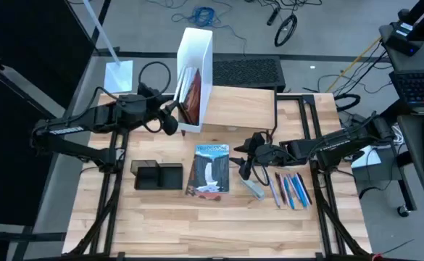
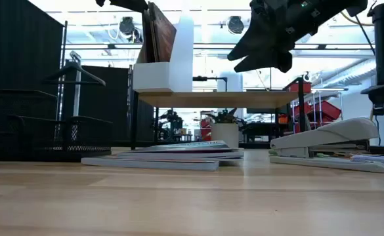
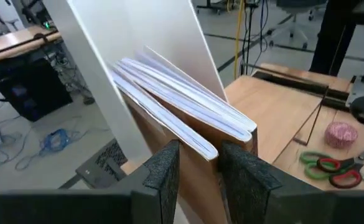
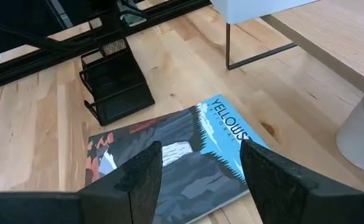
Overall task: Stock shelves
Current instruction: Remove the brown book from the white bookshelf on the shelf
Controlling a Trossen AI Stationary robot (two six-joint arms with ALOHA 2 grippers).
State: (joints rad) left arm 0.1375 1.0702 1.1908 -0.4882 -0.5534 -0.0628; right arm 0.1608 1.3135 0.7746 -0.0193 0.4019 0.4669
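**Ana:** Where are the shelves [image 1: 244,107]?

**Ben:** At the back of the surface [image 1: 168,217]. The white file box [image 1: 197,54] stands on their left end.

**Ana:** What is the left pincer [image 3: 197,168] doing?

**Ben:** It is open around the edge of a brown book [image 3: 188,134] that leans inside the box. I think it should close slowly, so the book does not flop out.

**Ana:** And the right pincer [image 4: 200,168]?

**Ben:** Its fingers are wide apart and hold nothing. It hangs over the Yellowstone book [image 1: 212,169] lying flat. To pick it up well, it should come down on one edge, away from the stapler [image 1: 253,188].
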